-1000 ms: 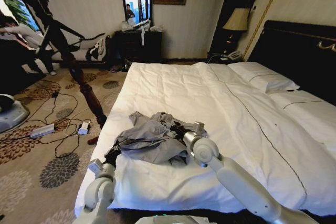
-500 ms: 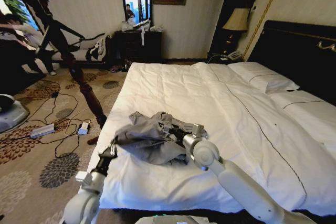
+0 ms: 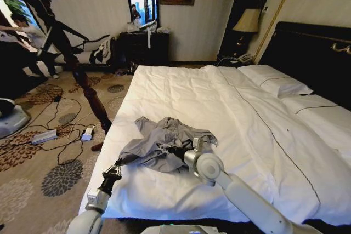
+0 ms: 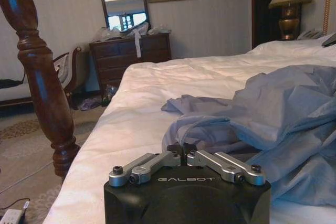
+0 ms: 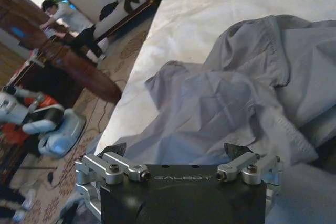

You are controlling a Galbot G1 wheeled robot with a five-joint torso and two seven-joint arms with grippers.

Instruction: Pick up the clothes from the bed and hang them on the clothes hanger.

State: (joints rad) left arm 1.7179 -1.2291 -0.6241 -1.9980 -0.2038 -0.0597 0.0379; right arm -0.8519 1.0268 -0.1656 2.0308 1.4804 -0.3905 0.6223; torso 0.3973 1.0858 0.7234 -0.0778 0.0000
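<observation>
The clothes, a crumpled grey-blue shirt (image 3: 167,140), lie on the bed (image 3: 230,102) near its foot-end left corner. My left gripper (image 3: 116,164) sits low at the mattress edge, and a stretched corner of the shirt runs to its tips. In the left wrist view this gripper (image 4: 182,148) is shut on a fold of the shirt (image 4: 273,108). My right gripper (image 3: 168,149) is moving just over the shirt's near side. In the right wrist view it (image 5: 176,153) stands open, with the shirt (image 5: 220,98) just ahead of its fingers. The clothes hanger is out of view.
A dark wooden bedpost (image 3: 88,89) stands close to the bed's left corner. Cables and a power strip (image 3: 46,135) lie on the patterned carpet. White pillows (image 3: 274,83) rest against the black headboard (image 3: 307,53). A dresser with a mirror (image 3: 143,45) is at the far wall.
My left arm has drawn back towards the bed's edge, pulling a corner of the shirt out with it. The right gripper has shifted left and nearer along the shirt's near side.
</observation>
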